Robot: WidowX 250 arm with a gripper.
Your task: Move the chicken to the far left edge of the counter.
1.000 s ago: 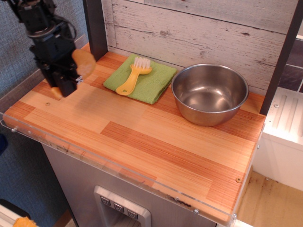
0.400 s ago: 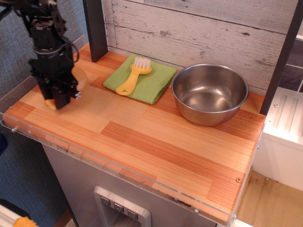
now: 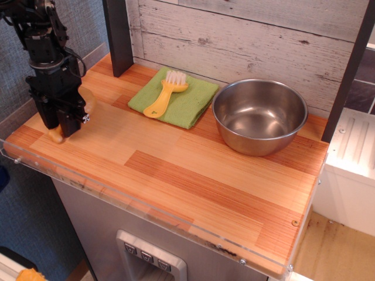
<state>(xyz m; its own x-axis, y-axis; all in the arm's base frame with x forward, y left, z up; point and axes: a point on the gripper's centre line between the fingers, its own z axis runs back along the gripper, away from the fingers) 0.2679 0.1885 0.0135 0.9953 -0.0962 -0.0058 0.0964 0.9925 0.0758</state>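
1 black robot arm reaches down over the left end of the bench (image 3: 193,175), a wooden butcher-block top of light and reddish-orange strips with a clear plastic rim along its front and side edges. Its hand (image 3: 60,123) is clamped on 1 golden-tan chicken (image 3: 88,103), a toy drumstick: the fat rounded end shows to the right of the black fingers and the knobbed bone end pokes out below them, at or just above the wood near the left edge, though I cannot tell whether it touches. The chicken is mostly hidden behind the hand.

Toward the back of the bench lies 1 green cloth (image 3: 187,102), folded flat, and on it rests 1 yellow brush (image 3: 165,93) with white bristles pointing toward the wall. Just beside the cloth, to the right, stands 1 steel bowl (image 3: 259,116), upright, with nothing visible inside. The cloth and bowl are well apart from the hand. Behind everything runs a whitewashed plank wall, with 1 dark post at each side
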